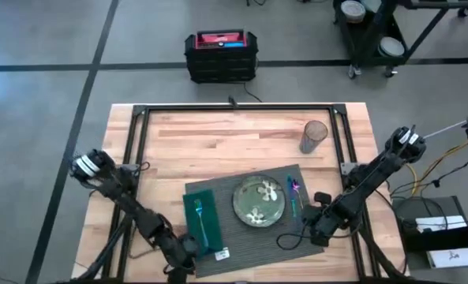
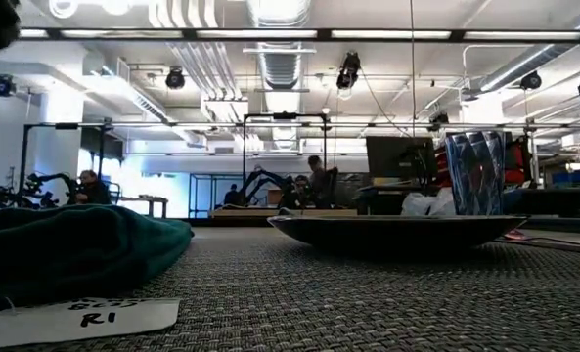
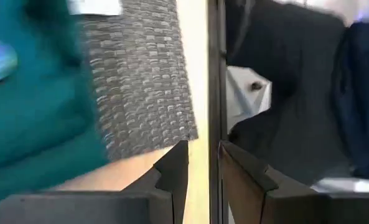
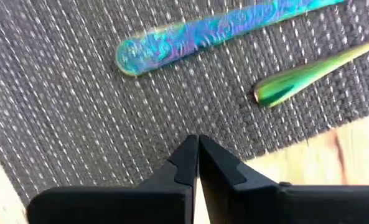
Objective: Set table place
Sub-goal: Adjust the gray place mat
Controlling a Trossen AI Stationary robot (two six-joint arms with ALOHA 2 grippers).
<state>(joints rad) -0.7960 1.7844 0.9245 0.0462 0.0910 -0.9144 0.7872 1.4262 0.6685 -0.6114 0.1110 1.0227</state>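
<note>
The right hand (image 4: 196,149), fingertips pressed together and empty, hovers at the dark grey ribbed placemat's (image 1: 253,237) edge, seemingly finished placing iridescent cutlery (image 4: 215,34); the left hand (image 3: 203,162), slightly parted, waits empty.

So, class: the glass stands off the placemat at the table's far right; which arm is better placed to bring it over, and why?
Probably the right. The right gripper sits at the placemat's right edge, on the same side as the glass; the left gripper is at the near-left corner, by the napkin.

left arm (image 1: 131,207): dark, jointed, white-banded shoulder end | right arm (image 1: 368,183): dark; yellow cables; black wedge fingers (image 4: 209,165)
</note>
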